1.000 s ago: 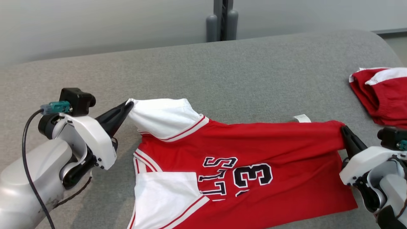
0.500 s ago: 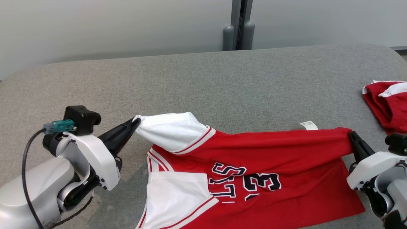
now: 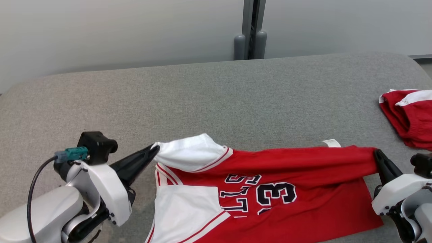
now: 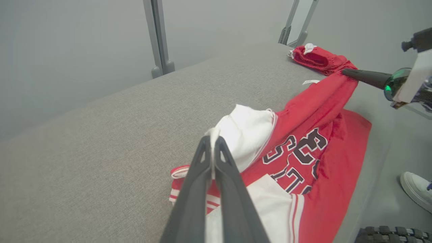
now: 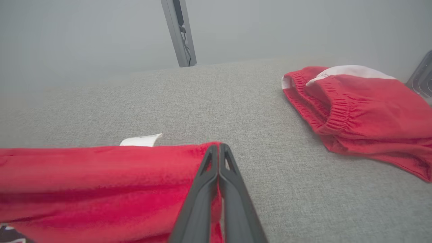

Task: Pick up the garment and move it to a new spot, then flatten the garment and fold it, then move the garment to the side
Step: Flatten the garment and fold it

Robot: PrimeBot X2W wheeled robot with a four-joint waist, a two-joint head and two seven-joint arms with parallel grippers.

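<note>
1. garment (image 3: 270, 192): a red jersey with white sleeves and dark lettering. it lies at the near side of the grey table (image 3: 202, 98), stretched crosswise between the two arms. the near layer is flat on the table. the far edge is lifted and drawn into a band above it.
2. left arm: the pale forearm enters at the lower left of the head view. the wrist is bent so the left fingers (image 3: 148, 154) point up and to the right, toward the jersey.
3. left fingers are closed on the edge of the far white sleeve. in the left wrist view a sliver of white cloth is pinched in the seam between them (image 4: 212, 141).
4. right arm: it enters at the lower right of the head view, with the right fingers (image 3: 378, 156) pointing up and to the left.
5. right fingers are pressed together on the red end of the lifted band. in the right wrist view the cloth sits at their tips (image 5: 219, 148).
6. the jersey's white label (image 3: 331, 142) sticks out from the lifted edge, near the right fingers.
7. bunched red shorts (image 3: 408, 114) with white trim lie at the right end of the table, apart from the garment.
8. a grey post (image 3: 249, 33) stands behind the table against a pale wall. a pale shoe (image 4: 416, 189) is on the floor at the lower right of the left wrist view.
</note>
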